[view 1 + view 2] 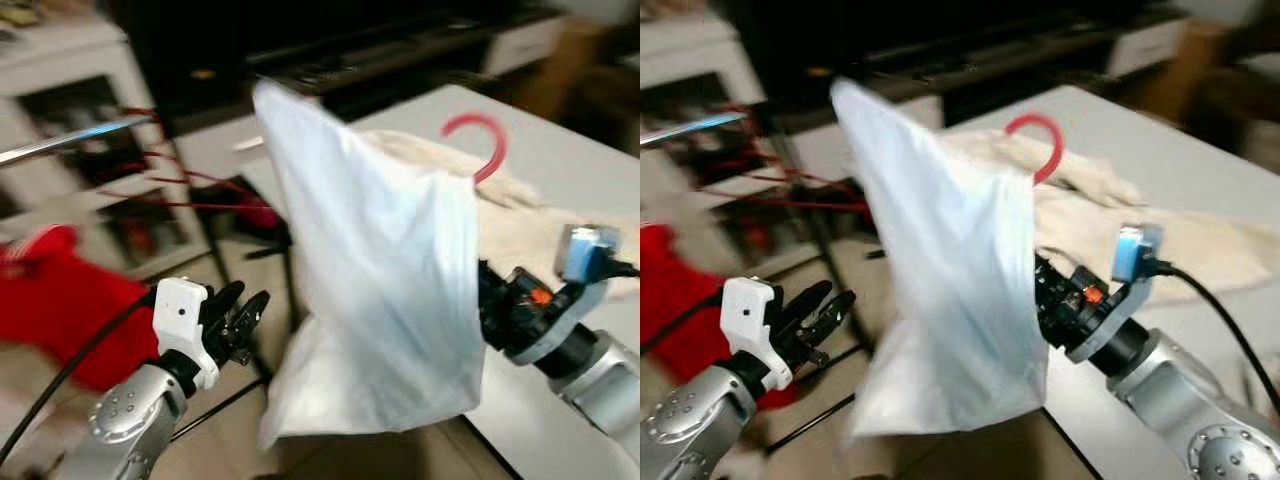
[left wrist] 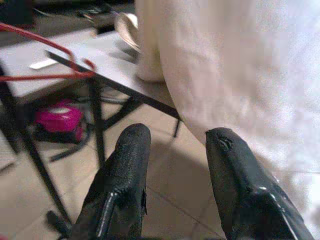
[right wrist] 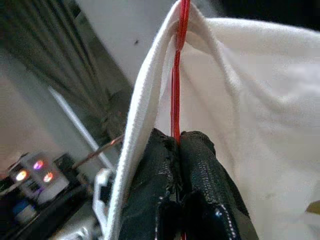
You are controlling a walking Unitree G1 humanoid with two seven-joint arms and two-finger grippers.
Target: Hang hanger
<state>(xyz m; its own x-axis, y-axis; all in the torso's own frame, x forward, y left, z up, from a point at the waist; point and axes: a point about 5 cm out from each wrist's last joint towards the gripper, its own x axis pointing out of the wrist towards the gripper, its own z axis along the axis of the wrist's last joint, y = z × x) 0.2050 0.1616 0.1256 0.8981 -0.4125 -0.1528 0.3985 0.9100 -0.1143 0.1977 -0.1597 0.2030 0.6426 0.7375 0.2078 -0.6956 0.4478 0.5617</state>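
Observation:
A white garment [image 1: 375, 290] hangs on a red hanger, whose hook [image 1: 482, 135] sticks up above the collar. My right gripper [image 3: 176, 150] is shut on the red hanger wire [image 3: 178, 75] inside the garment's neck, holding it up beside the white table [image 1: 560, 150]. My left gripper [image 1: 240, 315] is open, low at the left, a short way from the garment's lower edge. In the left wrist view its two fingers [image 2: 125, 175] stand apart with the white cloth [image 2: 240, 75] just beyond them. A metal rail [image 1: 75, 140] runs at the far left, with red hangers [image 1: 165, 165] below it.
A cream cloth [image 1: 1110, 215] lies on the white table. A red garment [image 1: 55, 305] sits low at the left. A black-legged rack [image 2: 95, 120] and a pink object [image 2: 60, 117] stand on the tiled floor. Dark furniture lines the back.

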